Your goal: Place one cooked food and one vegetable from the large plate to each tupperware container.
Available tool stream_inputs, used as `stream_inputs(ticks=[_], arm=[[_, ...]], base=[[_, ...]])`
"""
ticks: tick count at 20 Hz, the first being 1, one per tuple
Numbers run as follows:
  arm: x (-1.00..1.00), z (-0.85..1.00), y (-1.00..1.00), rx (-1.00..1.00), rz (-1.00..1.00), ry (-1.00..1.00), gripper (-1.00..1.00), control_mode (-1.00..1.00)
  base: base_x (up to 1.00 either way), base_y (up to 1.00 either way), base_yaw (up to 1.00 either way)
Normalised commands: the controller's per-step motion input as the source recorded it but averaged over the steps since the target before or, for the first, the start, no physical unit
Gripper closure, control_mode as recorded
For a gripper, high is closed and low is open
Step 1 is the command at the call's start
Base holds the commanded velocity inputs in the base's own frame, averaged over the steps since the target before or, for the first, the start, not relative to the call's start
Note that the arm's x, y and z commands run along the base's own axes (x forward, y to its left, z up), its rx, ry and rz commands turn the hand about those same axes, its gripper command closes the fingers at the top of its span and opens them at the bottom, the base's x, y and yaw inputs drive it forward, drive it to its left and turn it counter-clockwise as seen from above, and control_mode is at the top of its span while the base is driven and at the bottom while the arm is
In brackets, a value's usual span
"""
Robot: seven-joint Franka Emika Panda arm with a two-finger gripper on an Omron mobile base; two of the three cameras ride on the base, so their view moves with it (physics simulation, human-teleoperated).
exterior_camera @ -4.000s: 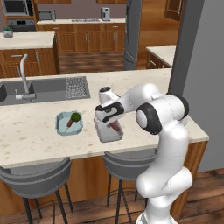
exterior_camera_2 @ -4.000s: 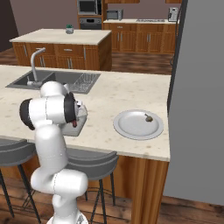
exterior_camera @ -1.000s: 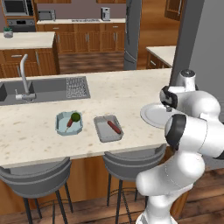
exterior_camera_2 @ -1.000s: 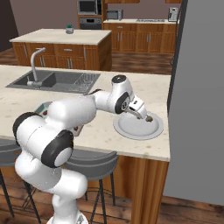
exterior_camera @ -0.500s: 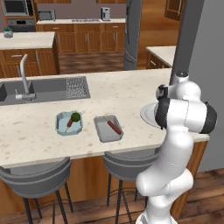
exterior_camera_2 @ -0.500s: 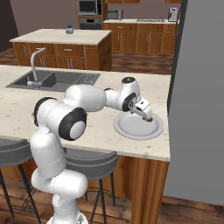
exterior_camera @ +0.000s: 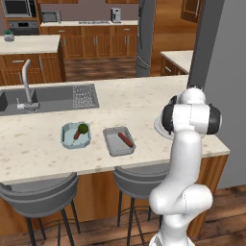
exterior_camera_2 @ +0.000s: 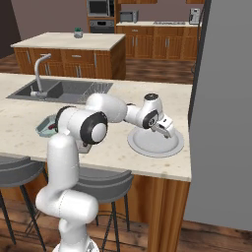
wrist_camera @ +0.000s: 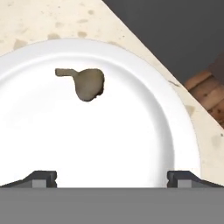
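The large plate (wrist_camera: 113, 131) is round and white and lies near the counter's right end (exterior_camera_2: 147, 145); a sliver of its rim (exterior_camera: 158, 126) peeks out behind my arm. On it rests one olive-brown food piece with a short stem (wrist_camera: 89, 83). My gripper (exterior_camera_2: 169, 129) hangs open just above the plate, with its fingertips (wrist_camera: 43, 178) spread wide and nothing between them. The light blue tupperware container (exterior_camera: 76, 135) holds a green vegetable (exterior_camera: 83, 128) and an orange-red piece. The grey tupperware container (exterior_camera: 118, 141) holds a reddish sausage (exterior_camera: 125, 139).
A dark sink (exterior_camera: 45, 97) with a faucet (exterior_camera: 27, 84) is set in the counter's far left. A tall grey panel (exterior_camera_2: 221, 113) rises just right of the plate, close to the counter's edge. Stools (exterior_camera: 38, 194) stand below the front edge.
My arm has swung from the grey container to the right, over the large plate, and the hand has settled lower above it. The jaws have opened.
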Motion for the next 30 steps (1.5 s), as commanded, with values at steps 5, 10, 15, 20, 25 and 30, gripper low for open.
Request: stream_inputs(ticks=[5,10,15,20,25,30], arm=[[0.47,-0.31,-0.15,0.01,0.0,0.0,-1.0,-1.0],[0.36,-0.24,-0.01,0.0,0.0,0.0,-1.0,-1.0],[0.33,-0.25,0.0,0.0,0.0,0.0,-1.0,-1.0],[0.4,-0.28,-0.07,0.0,0.0,0.0,-1.0,-1.0],[0.39,-0.25,-0.25,0.0,0.0,-0.02,-1.0,-1.0],[0.34,-0.21,-0.22,0.0,0.0,-0.04,-1.0,-1.0]], base=[[0.0,0.0,0.0],[0.0,0.0,0.0],[0.0,0.0,0.0],[0.0,0.0,0.0],[0.0,0.0,0.0],[0.0,0.0,0.0]])
